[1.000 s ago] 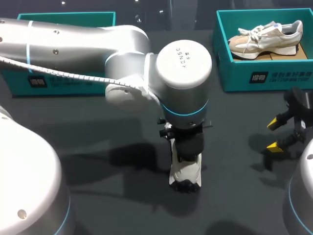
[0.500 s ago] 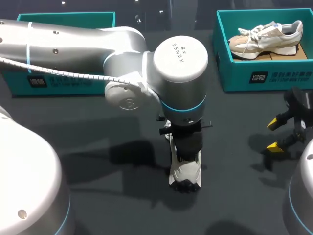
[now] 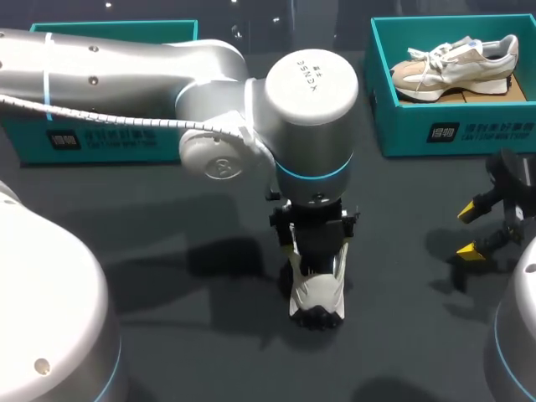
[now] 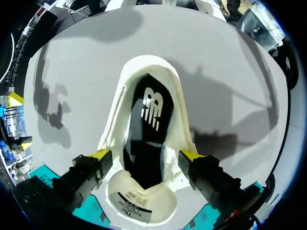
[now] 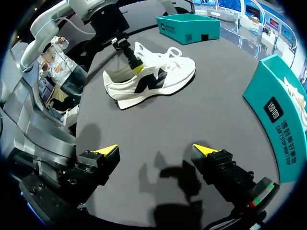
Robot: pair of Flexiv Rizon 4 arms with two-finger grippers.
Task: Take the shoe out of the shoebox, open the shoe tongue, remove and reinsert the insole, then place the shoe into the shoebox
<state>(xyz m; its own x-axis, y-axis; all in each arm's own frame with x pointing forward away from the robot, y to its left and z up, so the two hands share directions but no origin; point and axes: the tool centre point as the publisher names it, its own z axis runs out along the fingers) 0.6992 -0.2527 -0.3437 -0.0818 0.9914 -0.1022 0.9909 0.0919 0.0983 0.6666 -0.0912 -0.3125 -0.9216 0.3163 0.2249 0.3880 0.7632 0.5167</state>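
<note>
The shoe [image 3: 319, 291] is stood on its sole near the middle of the table [image 3: 193, 335], out of both boxes, w/ its long axis run toward and away from the robot. The heel is judged to be the end nearer the robot. The left gripper [image 4: 145, 155] is hung straight above the shoe's opening, fingers spread wide, one yellow tip at each flank of the upper. The closing line is thus set across the shoe's width, i.e. square to its long axis. Nothing is pinched: the tips seem just beside the upper rather than pressed on it, though contact can't be settled from the wrist view. The tongue [image 4: 136, 203] is seen turned open, and the dark insole [image 4: 149, 124] is laid bare btwn the tips but lower, inside the shoe. Spreading the collar and tongue open is judged the step in hand. The right gripper [image 5: 156, 152] is placed well apart off the shoe's right side, likewise spread and empty, so the left arm is by far the nearer. A second shoe [image 3: 456, 67] is seen in the right-hand shoebox [image 3: 469, 134].
</note>
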